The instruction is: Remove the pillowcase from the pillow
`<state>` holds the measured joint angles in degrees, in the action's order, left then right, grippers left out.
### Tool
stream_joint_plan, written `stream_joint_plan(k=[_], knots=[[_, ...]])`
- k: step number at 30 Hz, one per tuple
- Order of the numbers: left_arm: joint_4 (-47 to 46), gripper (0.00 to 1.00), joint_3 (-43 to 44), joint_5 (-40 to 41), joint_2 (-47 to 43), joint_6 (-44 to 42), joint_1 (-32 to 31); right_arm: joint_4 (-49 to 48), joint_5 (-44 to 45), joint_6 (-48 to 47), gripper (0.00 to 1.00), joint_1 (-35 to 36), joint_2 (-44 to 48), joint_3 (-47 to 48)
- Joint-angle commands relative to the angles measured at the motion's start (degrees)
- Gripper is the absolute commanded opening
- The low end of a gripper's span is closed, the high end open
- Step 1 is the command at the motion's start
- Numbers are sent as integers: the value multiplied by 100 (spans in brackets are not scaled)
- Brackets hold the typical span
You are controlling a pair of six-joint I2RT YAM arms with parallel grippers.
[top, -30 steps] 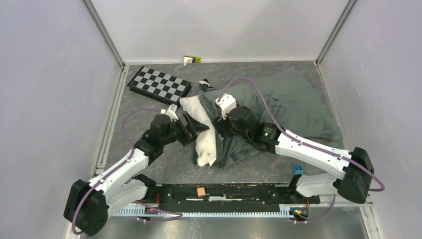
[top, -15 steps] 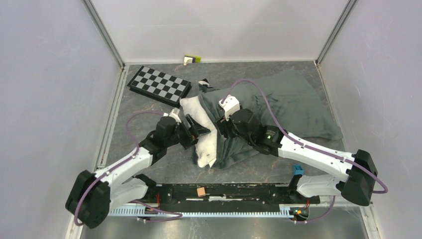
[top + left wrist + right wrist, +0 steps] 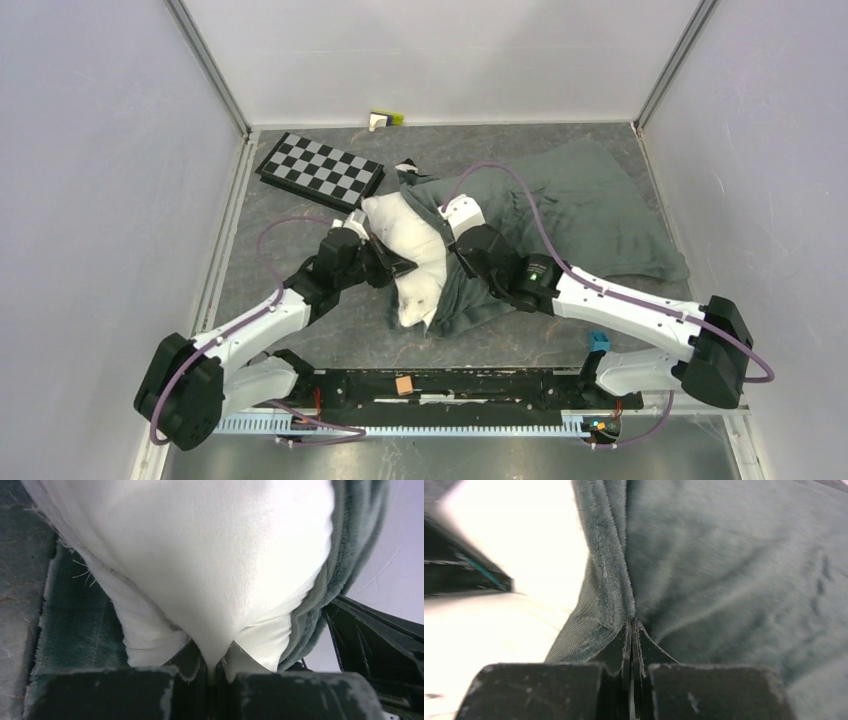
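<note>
The pillowcase (image 3: 590,215) lies across the middle and right of the table with its dark grey side showing. A small striped bit peeks out at its far left corner. The white pillow (image 3: 415,255) bulges out of its left opening. My left gripper (image 3: 392,262) is shut on a pinch of the pillow's white cloth (image 3: 210,555), which runs down between the jaws of that gripper (image 3: 215,667). My right gripper (image 3: 455,250) is shut on the pillowcase's plush hem (image 3: 614,595) next to the opening, with grey fabric (image 3: 734,565) spreading right of the gripper (image 3: 631,630).
A rigid checkerboard (image 3: 320,170) lies at the back left, close to the pillow's far corner. A small yellow-and-white object (image 3: 385,119) sits by the back wall. A blue piece (image 3: 598,341) and an orange block (image 3: 404,385) are near the arms' base rail. Walls enclose three sides.
Both grippers have closed, the left on the pillow's cloth and the right on the pillowcase's hem. The left arm has stayed at the pillow, and more white now shows.
</note>
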<state>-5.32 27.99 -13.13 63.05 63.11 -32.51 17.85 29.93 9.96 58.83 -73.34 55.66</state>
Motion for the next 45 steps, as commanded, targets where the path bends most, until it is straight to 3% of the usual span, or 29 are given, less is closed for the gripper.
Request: stream_joint_plan(k=[1, 8, 12, 14, 15, 17, 18, 20, 23, 31, 41, 45], knots=[[1018, 2, 352, 383, -332, -485, 528, 667, 1549, 36, 0, -423, 405, -153], [1902, 2, 514, -440, -970, -1239, 2457, 15, 1101, 158, 0, -2334, 2075, -1240], [2108, 2, 842, -753, -803, -1432, 2697, -86, 523, 18, 0, -2602, 2345, -1228], [2030, 2, 945, -1058, -665, -1427, 2696, -133, -452, -257, 3, -2599, 2343, -1141], [1974, 2, 964, -1194, -636, -1410, 2697, -185, -1169, -444, 14, -2597, 2363, -1128], [1882, 2, 963, -1401, -627, -1349, 2688, -321, -2574, -437, 56, -2589, 2328, -1096], [1877, 2, 967, -1459, -655, -1329, 2675, -310, -2897, -337, 68, -2537, 2237, -1020], [1884, 2, 939, -1536, -748, -1312, 2671, -238, -3044, -233, 84, -2044, 2026, -847], [1884, 2, 897, -1650, -896, -1211, 2651, -103, -1611, -159, 97, -552, 1479, -398], [2064, 2, 1052, -2079, -1051, -1309, 2609, -519, -335, 24, 98, 993, -137, 956], [2332, 2, 1274, -2494, -1044, -1596, 2609, -525, -33, 58, 95, 1427, -1791, 2316], [2464, 2, 1418, -2563, -1106, -1649, 2602, -160, 684, 184, 93, 1478, -2111, 2438]])
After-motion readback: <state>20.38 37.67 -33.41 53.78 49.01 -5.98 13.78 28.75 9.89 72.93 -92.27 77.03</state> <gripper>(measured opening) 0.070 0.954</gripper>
